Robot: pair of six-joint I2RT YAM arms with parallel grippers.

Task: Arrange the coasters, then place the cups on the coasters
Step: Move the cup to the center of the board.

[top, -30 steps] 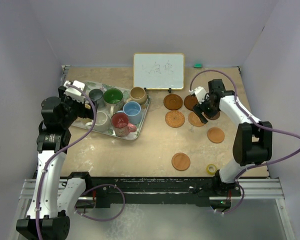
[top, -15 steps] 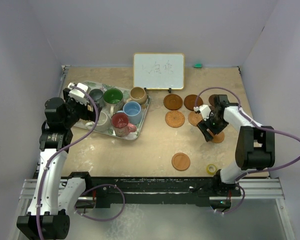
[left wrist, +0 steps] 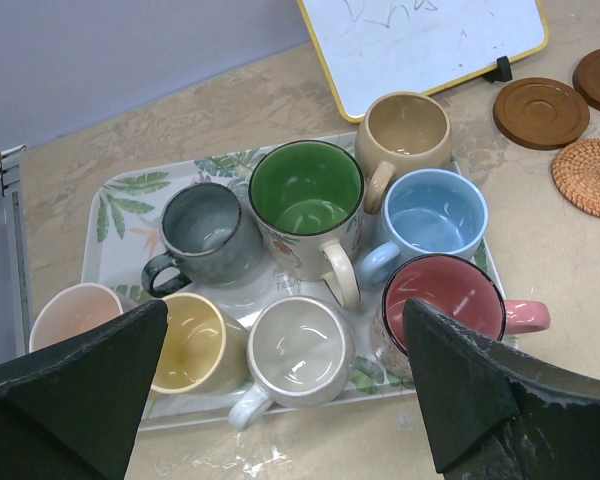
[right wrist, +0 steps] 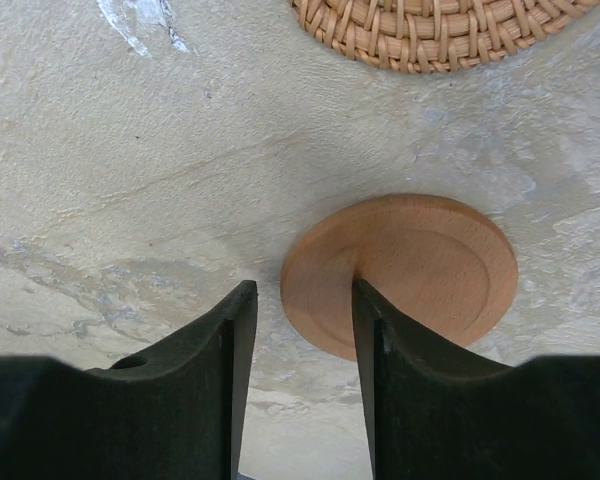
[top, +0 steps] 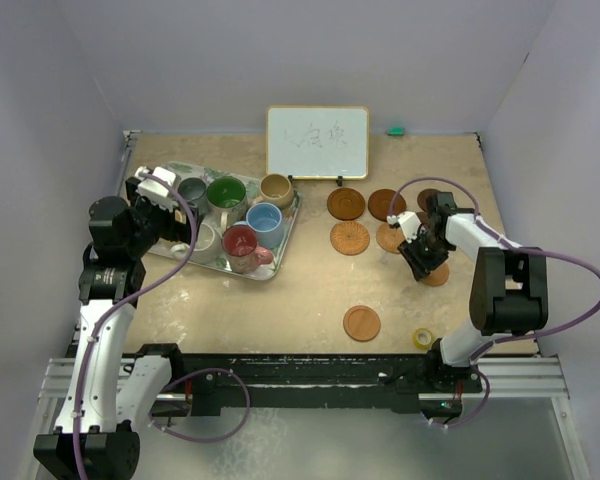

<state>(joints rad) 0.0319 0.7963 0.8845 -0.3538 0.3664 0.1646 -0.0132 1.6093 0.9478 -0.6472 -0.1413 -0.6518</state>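
My right gripper [right wrist: 298, 300] is about half open. It straddles 1 edge of a plain wooden coaster [right wrist: 420, 270] that lies flat on the surface [right wrist: 130, 200], forward and right of the whiteboard [top: 317, 142], and it grips nothing yet. The disc looks light, stiff and smooth, so I judge a pinch at the rim best, though it may skid. My left gripper [left wrist: 282, 320] hangs wide open and empty over the 8 cups [left wrist: 305, 190], forward-left of the whiteboard. The whiteboard's faint marks are unreadable.

Bright, even overhead light, soft shadows, sharp focus, small glints inside the cups [left wrist: 302, 352].
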